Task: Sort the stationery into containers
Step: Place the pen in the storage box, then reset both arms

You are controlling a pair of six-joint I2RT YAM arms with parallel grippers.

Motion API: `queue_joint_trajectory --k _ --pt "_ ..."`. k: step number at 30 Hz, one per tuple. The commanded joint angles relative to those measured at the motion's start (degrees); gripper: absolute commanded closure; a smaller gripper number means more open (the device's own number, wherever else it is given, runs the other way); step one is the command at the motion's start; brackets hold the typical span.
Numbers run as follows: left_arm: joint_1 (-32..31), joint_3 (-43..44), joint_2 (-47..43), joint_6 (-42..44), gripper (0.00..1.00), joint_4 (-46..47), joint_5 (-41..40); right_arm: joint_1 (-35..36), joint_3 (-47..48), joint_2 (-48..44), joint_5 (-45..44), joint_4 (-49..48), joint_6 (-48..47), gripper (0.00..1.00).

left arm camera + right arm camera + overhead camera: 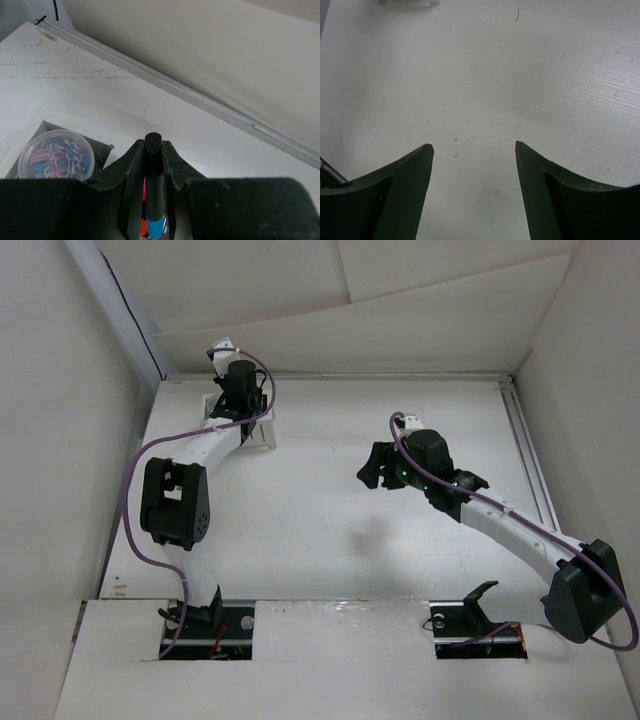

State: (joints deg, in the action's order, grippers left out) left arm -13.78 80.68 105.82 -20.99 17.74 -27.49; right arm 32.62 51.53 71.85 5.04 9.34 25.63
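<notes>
Being pinched by the barrel in the nearly closed left gripper (153, 146): a black, blue-capped highlighter (152, 175), hovering over the white box (35, 125) at the table's (330, 540) far left. Risking a bounce off the rim, or a landing beside the tub of paper clips (56, 154), by releasing off-centre. Pointing black end away from the wrist, long axis lying along the fingers (133, 167). Idling well apart: right gripper (474, 150), spread wide, holding nothing.

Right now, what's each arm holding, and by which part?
The left jaws clamp a blue-capped highlighter by its black barrel, cap toward the wrist. The right jaws stand open, holding nothing.
</notes>
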Motion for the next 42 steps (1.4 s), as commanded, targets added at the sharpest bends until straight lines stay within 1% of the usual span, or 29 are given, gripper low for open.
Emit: queue_joint_trajectory --k 1,2,4,8,9,13,14,16,21,23,24,25,28,29,30,31,32,33,34,35,36,37,38,39,42 --pt "-0.1 1.1 -0.7 1.7 0.90 3.0 -2.0 -0.3 -0.3 -1.3 0.8 -3.5 -0.7 0.27" --pt "-0.7 1.1 -0.7 1.7 0.89 3.0 -2.0 -0.3 -0.3 -1.3 1.3 -3.5 -0.7 0.27" --pt "-0.7 1.1 -0.7 2.2 0.86 3.0 -2.0 -0.3 -0.3 -1.3 1.3 -3.5 -0.7 0.27" --pt "-0.7 1.1 -1.2 2.2 0.78 3.0 -2.0 -0.3 -0.3 -1.3 1.3 -4.1 -0.7 0.27" --pt "-0.7 0.3 -1.8 2.2 0.72 3.0 -2.0 -0.3 -0.3 -1.3 1.3 -4.1 -0.7 0.27" --pt "-1.2 -2.1 -6.7 1.7 0.61 3.6 -1.4 -0.3 -0.3 -1.3 1.8 -4.1 -0.7 0.27" --pt "-1.2 -2.1 -7.5 1.7 0.01 3.6 -0.8 -0.3 -0.3 -1.3 1.8 -4.1 -0.7 0.27" --pt "-1.2 -2.1 -8.9 1.7 0.00 3.0 -1.3 -0.3 -0.3 -1.8 1.8 -4.1 -0.7 0.27" --pt "-3.4 -4.2 -16.9 1.7 0.00 3.0 -1.3 -0.8 -0.8 -3.0 1.8 -4.1 -0.7 0.27" --pt "-4.3 -6.7 -19.7 1.0 0.00 3.6 -0.5 -0.8 -1.3 -4.3 1.8 -4.1 -0.7 0.32" --pt "-5.1 -7.7 -22.7 1.0 0.00 4.2 0.5 -0.8 -1.3 -4.3 1.8 -4.1 -0.7 0.37" --pt "-5.1 -8.9 -24.4 -1.5 0.00 4.2 1.6 -0.8 -1.3 -5.0 1.2 -4.1 -0.7 0.59" --pt "-5.1 -15.7 -31.4 -4.7 0.00 4.8 5.5 -0.8 -2.0 -6.5 0.0 -4.1 -0.7 1.00" --pt "-5.1 -17.6 -33.2 -6.9 0.00 4.8 6.4 -0.8 -2.0 -7.2 0.0 -4.1 -0.7 1.00" --pt "-5.1 -22.2 -35.2 -7.7 0.00 5.5 8.4 -0.8 -2.6 -7.3 -1.5 -4.1 -0.7 1.00" --pt "-5.7 -24.8 -39.6 -7.7 0.00 6.2 9.4 -0.8 -2.6 -8.0 -2.2 -4.1 -0.7 1.00" --pt "-5.7 -27.3 -42.0 -8.4 0.00 6.8 10.5 -0.8 -3.1 -8.8 -2.8 -4.1 -0.7 1.00" --pt "-5.7 -31.7 -44.2 -9.5 0.00 6.3 11.3 -0.8 -3.1 -9.4 -3.4 -4.1 -0.7 1.00" --pt "-5.7 -33.6 -48.9 -9.5 0.00 5.6 12.3 -0.8 -3.1 -10.0 -4.5 -4.1 -0.7 1.00" --pt "-5.7 -35.3 -51.2 -10.0 0.00 4.0 13.1 -0.8 -3.6 -10.5 -5.2 -4.1 -0.7 0.95" --pt "-5.7 -36.8 -53.4 -10.0 0.00 2.6 13.7 -0.8 -3.6 -11.0 -5.9 -4.1 -0.7 0.72" --pt "-6.3 -38.7 -55.4 -10.0 0.00 0.9 14.2 -0.8 -4.2 -11.7 -6.8 -4.7 -0.7 0.04" --pt "-6.3 -39.3 -59.1 -10.0 0.00 -1.0 14.7 -0.8 -4.2 -11.7 -7.6 -4.7 -0.7 0.00" --pt "-6.3 -39.3 -60.6 -10.0 0.00 -5.2 14.7 -0.8 -4.2 -11.7 -7.6 -4.7 -0.7 0.00" --pt "-6.3 -41.3 -66.8 -10.6 0.00 -8.8 16.6 -0.8 -4.2 -10.5 -8.7 -4.7 -0.7 0.00"
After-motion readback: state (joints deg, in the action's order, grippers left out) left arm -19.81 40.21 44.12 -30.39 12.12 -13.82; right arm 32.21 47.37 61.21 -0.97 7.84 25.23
